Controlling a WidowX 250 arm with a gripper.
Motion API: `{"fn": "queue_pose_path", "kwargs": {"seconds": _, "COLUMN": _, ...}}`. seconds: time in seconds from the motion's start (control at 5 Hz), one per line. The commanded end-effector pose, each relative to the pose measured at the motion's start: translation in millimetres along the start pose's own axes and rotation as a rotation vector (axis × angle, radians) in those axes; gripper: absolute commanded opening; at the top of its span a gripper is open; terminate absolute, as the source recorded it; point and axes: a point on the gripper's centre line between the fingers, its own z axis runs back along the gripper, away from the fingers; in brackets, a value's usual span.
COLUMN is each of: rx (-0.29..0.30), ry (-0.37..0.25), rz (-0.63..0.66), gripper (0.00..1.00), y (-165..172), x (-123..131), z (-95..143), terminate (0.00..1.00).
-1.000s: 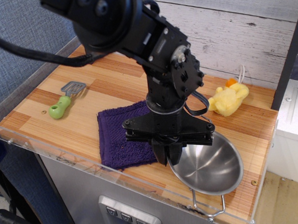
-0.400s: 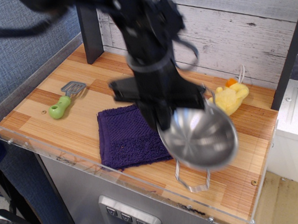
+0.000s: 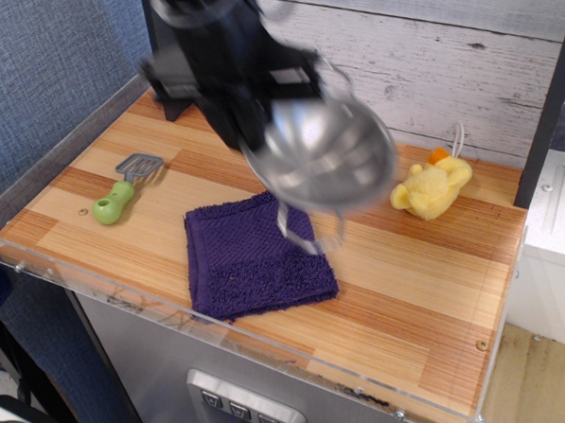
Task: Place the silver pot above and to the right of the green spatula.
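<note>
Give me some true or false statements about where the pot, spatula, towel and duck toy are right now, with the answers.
1. The silver pot is held up off the table. True.
2. The green spatula lies on the purple towel. False: it lies on bare wood, left of the towel.
3. The yellow duck toy sits near the back wall, right of the pot. True.
4. The pot rests at the table's front right corner. False: it is in the air behind the towel.
5. The towel is folded inside the pot. False: it lies flat on the table.
</note>
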Motion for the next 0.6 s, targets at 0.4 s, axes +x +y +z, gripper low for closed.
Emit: {"fn": "queue_pose_path", "kwargs": {"seconds": 0.4, "rx": 0.053, "ry": 0.023, "rz": 0.139, "gripper": 0.00, "y": 74.2, "x": 74.6, "z": -38.3, "terminate": 0.00}}
